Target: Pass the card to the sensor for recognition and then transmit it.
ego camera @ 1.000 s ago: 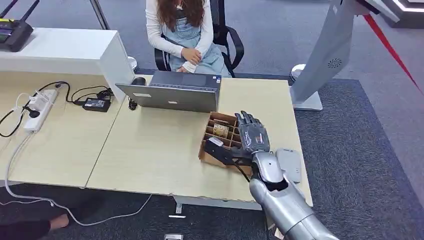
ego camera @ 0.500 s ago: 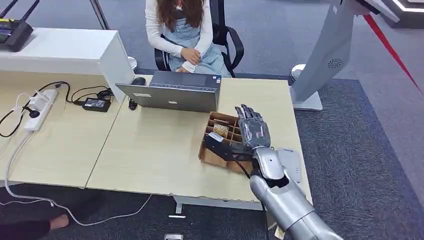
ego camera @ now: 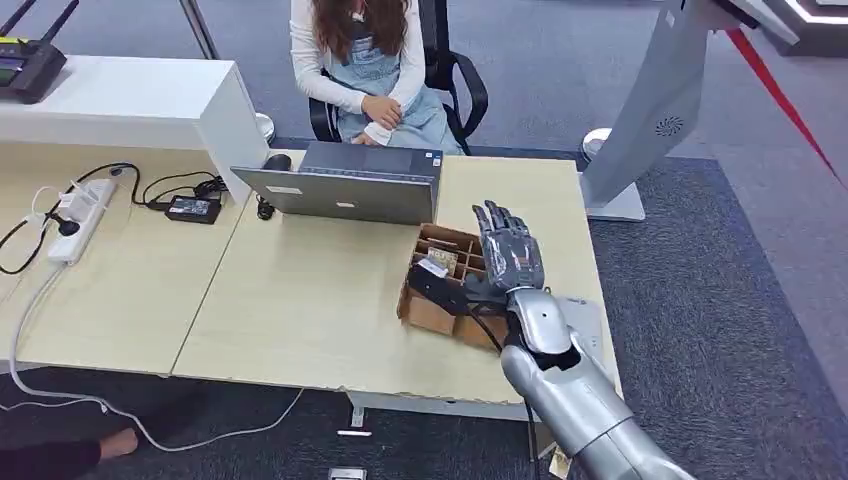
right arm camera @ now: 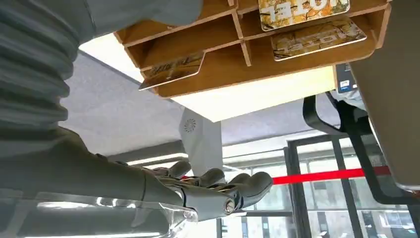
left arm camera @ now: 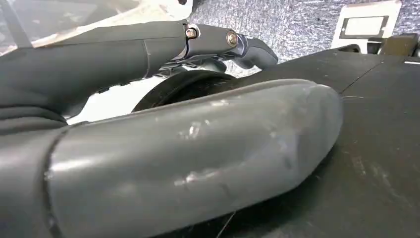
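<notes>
The right hand (ego camera: 510, 258) hovers, fingers spread and holding nothing, over the compartmented wooden box (ego camera: 432, 312) near the desk's (ego camera: 300, 300) right edge, where thin, stiff, light, likely slippery cards (right arm camera: 317, 37) stand tilted, best pinched by an exposed edge.

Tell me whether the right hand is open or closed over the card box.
Open. In the head view the right hand hovers over the wooden card box with fingers extended and apart, holding nothing; the right wrist view shows the same.

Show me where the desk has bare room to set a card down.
Bare desk runs wide between the laptop and the near edge, left of the wooden card box. A narrower strip lies beyond the box. Crowded: the box itself, under the right hand.
</notes>
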